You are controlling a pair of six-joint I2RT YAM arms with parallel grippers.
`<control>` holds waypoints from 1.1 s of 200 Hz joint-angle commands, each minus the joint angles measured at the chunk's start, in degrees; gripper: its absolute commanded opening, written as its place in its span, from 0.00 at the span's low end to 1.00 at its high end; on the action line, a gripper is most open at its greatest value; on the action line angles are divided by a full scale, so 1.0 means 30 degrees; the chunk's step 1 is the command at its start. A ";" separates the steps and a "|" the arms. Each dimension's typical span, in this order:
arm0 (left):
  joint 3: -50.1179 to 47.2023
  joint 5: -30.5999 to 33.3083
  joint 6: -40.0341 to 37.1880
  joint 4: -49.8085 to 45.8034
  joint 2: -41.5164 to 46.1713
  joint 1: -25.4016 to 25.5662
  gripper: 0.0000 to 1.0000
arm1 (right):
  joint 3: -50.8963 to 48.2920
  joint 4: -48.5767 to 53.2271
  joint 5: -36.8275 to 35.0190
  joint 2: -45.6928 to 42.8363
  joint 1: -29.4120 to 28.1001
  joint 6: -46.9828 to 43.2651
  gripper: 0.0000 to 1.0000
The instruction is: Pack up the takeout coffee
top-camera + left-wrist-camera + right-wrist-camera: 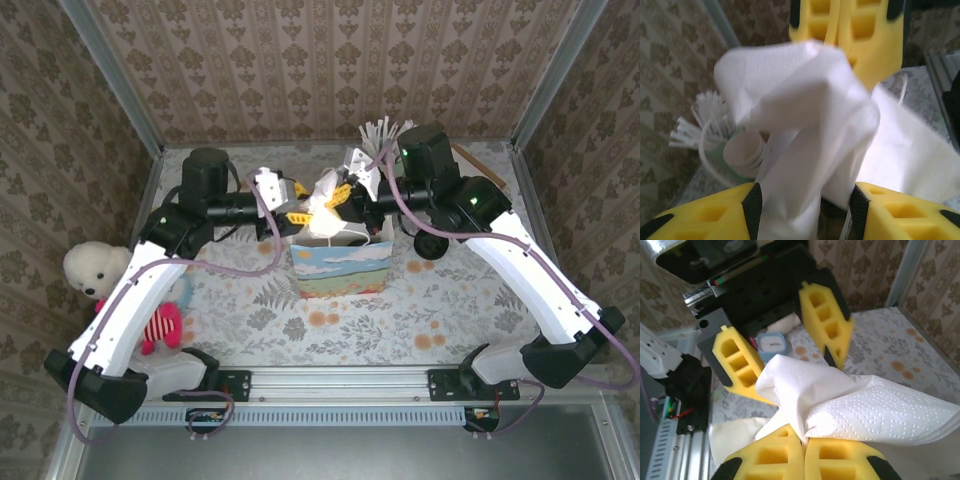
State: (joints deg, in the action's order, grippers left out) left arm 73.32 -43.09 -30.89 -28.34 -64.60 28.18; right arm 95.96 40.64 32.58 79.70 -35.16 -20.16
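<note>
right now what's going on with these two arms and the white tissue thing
Both arms meet over the printed paper bag. The right gripper has its jaws shut on a crumpled white napkin. The left gripper has its jaws open on either side of the same napkin, not pinching it. The napkin sits right at the bag's mouth; whether its lower end dips inside is hard to tell.

The takeout coffee (pixel 431 245), if that dark round lid is it, stands just beside the paper bag (pixel 340 268).
</note>
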 commanded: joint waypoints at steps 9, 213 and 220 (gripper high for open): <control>-0.2995 0.3874 0.4185 0.3820 0.3072 -0.0562 0.84 | -0.0055 0.0261 -0.2296 0.0122 -0.0146 -0.2209 0.00; -0.4944 1.2852 2.2541 -0.0197 0.4912 -0.0532 1.00 | 0.3446 0.8432 -0.6381 0.4261 -0.2290 -1.9970 0.07; -0.4852 1.2689 2.2680 -0.0057 0.4716 -0.0526 1.00 | 0.3393 0.8747 -0.6507 0.4197 -0.2396 -2.0024 0.08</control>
State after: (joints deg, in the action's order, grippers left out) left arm 56.66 -3.03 34.24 -28.18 -49.41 26.79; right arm 104.29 60.53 14.28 91.57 -41.23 -74.39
